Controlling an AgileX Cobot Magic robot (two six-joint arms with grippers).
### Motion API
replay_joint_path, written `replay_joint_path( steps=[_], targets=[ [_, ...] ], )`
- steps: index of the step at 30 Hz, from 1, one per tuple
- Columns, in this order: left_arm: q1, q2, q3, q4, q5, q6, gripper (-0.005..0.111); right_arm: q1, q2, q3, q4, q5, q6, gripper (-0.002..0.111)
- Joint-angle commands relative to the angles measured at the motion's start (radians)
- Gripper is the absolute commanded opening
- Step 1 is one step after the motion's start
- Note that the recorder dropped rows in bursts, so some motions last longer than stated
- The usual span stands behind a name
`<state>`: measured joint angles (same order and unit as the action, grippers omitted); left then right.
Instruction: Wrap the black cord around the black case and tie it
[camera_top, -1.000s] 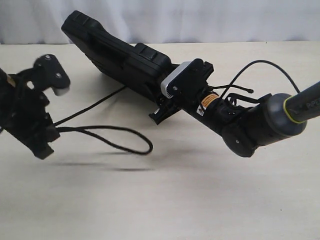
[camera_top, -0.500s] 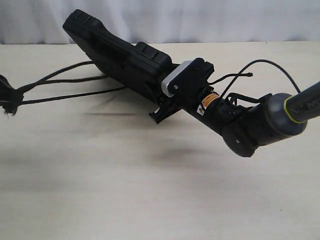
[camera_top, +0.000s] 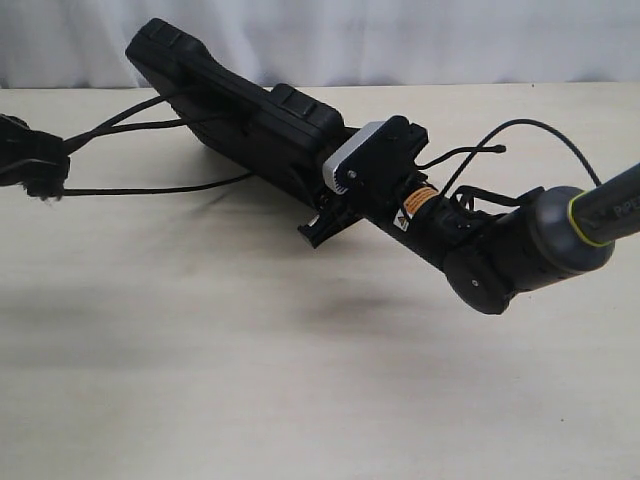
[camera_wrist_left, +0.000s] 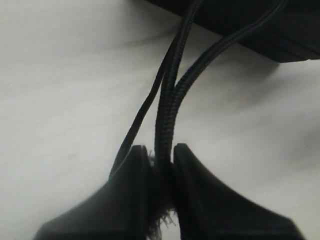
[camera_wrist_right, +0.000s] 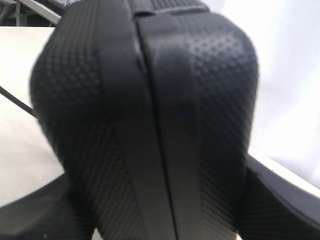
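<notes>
The black case (camera_top: 235, 115) hangs tilted above the table, its near end clamped in my right gripper (camera_top: 322, 205). In the right wrist view the case (camera_wrist_right: 150, 115) fills the frame between the fingers (camera_wrist_right: 35, 215). My left gripper (camera_top: 25, 160) sits at the far left edge, shut on the black cord (camera_top: 130, 122) at its frayed knot. Three taut strands run from it to the case, two high and one low (camera_top: 160, 189). In the left wrist view the cord (camera_wrist_left: 164, 120) is pinched in the left gripper (camera_wrist_left: 160, 155). A short strand with a capped tip (camera_top: 497, 150) sticks out by the right wrist.
The pale table (camera_top: 300, 380) lies under both arms. A white curtain (camera_top: 400, 40) closes off the back. A thin robot cable (camera_top: 540, 125) loops above the right arm (camera_top: 520, 245).
My left gripper has pulled left to the frame edge, drawing the slack cord loop off the table into taut strands, and has since risen slightly. The capped strand lifted. The right gripper stayed put.
</notes>
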<state>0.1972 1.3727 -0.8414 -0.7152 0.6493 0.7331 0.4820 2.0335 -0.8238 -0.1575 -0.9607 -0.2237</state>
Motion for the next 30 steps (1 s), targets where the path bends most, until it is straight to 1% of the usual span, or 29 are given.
replay_joint_path(
  steps=[1,5,7,9,12,15,20,24,27,30],
  targets=[
    [0.000,-0.003,0.000,-0.043,-0.013,0.002,0.000,-0.004,0.010,0.009,0.012,0.076,0.038,0.004],
    [0.000,0.010,0.000,-0.058,-0.013,0.002,0.000,-0.004,0.010,0.009,0.012,0.076,0.038,0.004],
    [-0.019,0.039,0.000,-0.065,-0.022,0.002,0.000,-0.004,0.010,0.009,0.012,0.076,0.038,0.004],
    [-0.056,0.070,0.000,-0.074,-0.066,0.002,0.000,-0.004,0.010,0.009,0.012,0.076,0.038,0.004],
    [-0.132,0.109,0.000,-0.116,-0.195,0.002,0.000,-0.004,0.010,0.009,0.012,0.076,0.038,0.004],
    [-0.195,0.135,0.000,-0.112,-0.282,0.002,0.000,-0.004,0.010,0.009,0.012,0.076,0.038,0.004],
    [-0.270,0.179,-0.012,-0.112,-0.348,0.007,0.000,-0.002,0.010,0.009,0.008,0.076,0.037,0.004],
    [-0.315,0.211,-0.056,-0.112,-0.379,0.007,0.000,-0.002,0.010,0.013,-0.065,0.076,0.037,0.005],
    [-0.338,0.227,-0.100,-0.112,-0.386,0.059,0.000,-0.002,0.010,0.013,-0.132,0.100,0.037,0.010],
    [-0.354,0.244,-0.114,-0.112,-0.407,0.107,0.000,-0.002,0.010,0.013,-0.120,0.120,0.037,0.021]
  ],
)
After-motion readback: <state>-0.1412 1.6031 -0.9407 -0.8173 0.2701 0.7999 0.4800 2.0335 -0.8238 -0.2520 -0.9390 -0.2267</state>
